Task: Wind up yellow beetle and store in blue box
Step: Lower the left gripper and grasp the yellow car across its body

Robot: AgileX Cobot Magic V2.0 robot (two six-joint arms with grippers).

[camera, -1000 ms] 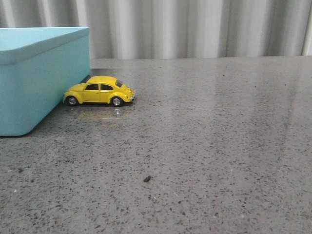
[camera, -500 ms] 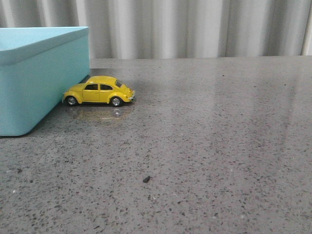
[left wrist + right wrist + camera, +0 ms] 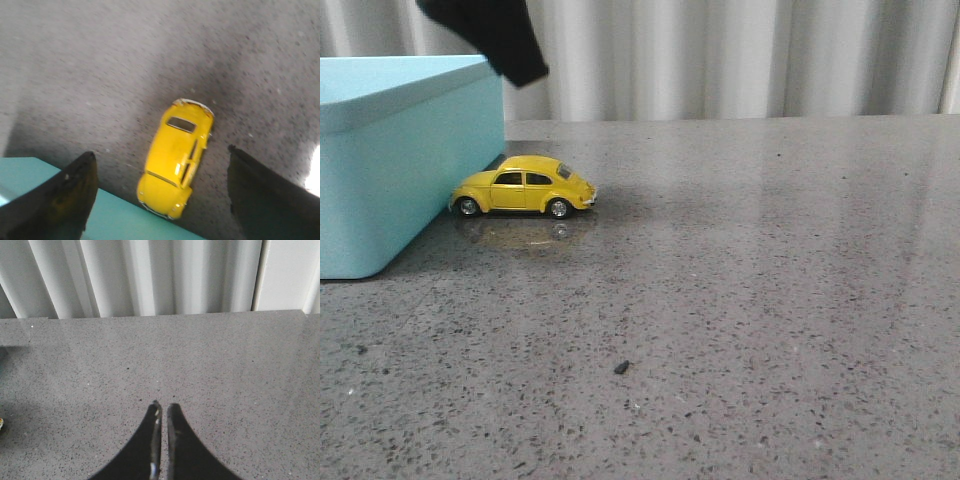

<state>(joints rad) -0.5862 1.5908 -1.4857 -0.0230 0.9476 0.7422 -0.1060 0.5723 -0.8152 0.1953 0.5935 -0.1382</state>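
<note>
The yellow beetle (image 3: pixel 525 186) stands on its wheels on the grey table, one end touching the side of the blue box (image 3: pixel 390 160) at the left. In the left wrist view the beetle (image 3: pixel 176 157) lies below, between my two wide-apart fingers, beside the box's rim (image 3: pixel 115 225). My left gripper (image 3: pixel 160 165) is open and empty, well above the car. One black finger (image 3: pixel 495 35) shows at the top of the front view. My right gripper (image 3: pixel 163 407) is shut and empty over bare table.
The grey speckled table (image 3: pixel 740 280) ends at a white pleated curtain (image 3: pixel 720 55) at the back. A small dark speck (image 3: pixel 621 367) lies near the front.
My left gripper's finger has come into the front view at the top left, above the box and the beetle. The beetle and the box have not moved.
</note>
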